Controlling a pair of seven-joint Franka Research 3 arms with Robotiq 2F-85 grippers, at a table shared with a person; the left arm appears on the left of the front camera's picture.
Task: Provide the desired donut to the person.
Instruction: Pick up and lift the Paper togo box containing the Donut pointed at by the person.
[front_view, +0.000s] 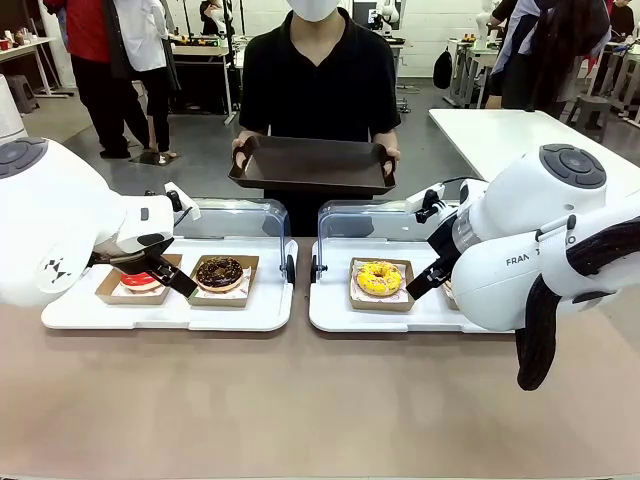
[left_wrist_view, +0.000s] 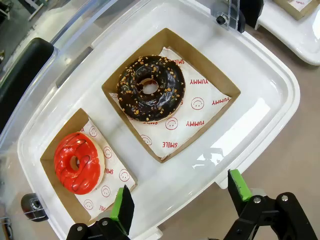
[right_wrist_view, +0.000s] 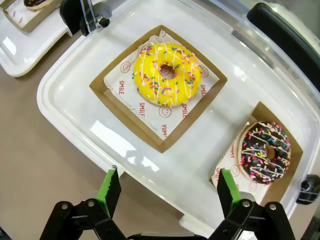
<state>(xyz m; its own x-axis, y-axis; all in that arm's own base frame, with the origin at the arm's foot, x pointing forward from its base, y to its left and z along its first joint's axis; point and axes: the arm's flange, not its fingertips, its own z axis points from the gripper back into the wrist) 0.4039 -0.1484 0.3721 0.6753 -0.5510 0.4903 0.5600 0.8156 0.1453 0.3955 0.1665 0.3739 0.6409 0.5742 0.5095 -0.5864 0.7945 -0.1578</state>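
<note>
On white trays (left_wrist_view: 262, 112): chocolate donut (left_wrist_view: 167, 98) beyond released left gripper (left_wrist_view: 178, 192), yellow donut (right_wrist_view: 181, 85) beyond released right gripper (right_wrist_view: 168, 177).

The person (front_view: 320, 75) in a black T-shirt stands at the far side, holding a dark tray (front_view: 312, 165) level in both hands. Four ring donuts lie flat in open cardboard boxes (right_wrist_view: 125, 110). From left to right they are a red-glazed donut (front_view: 141, 281), a chocolate nut-topped donut (front_view: 219, 272), a yellow sprinkled donut (front_view: 379, 277) and a chocolate donut with coloured sprinkles (right_wrist_view: 265, 152).
</note>
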